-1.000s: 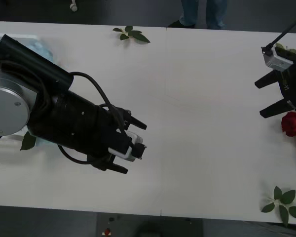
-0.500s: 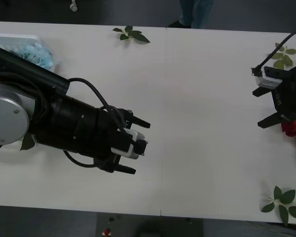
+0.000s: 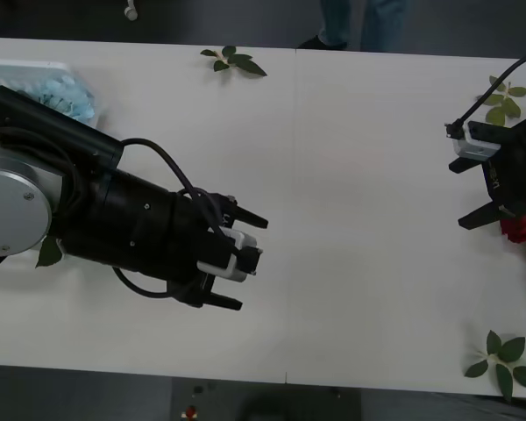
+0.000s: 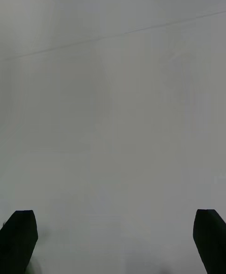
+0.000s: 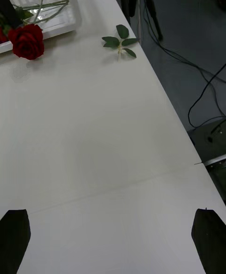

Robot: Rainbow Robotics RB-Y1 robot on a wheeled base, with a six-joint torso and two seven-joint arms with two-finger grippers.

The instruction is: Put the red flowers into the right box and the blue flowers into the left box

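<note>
Fingers spread wide on both my left gripper (image 3: 238, 257) and right gripper (image 3: 475, 189), the latter beside a red flower (image 3: 524, 225) hanging over the right box (image 5: 44, 1)

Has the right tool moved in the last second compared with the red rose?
Yes. The right tool, open, has shifted toward the table's near edge and now partly covers the red rose.

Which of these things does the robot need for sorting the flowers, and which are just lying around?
For the job:
red flower
blue flowers
left box
right box
left gripper and right gripper, both open

Just lying about:
leaf sprigs on the table: one, another, a third
cables on the floor
</note>
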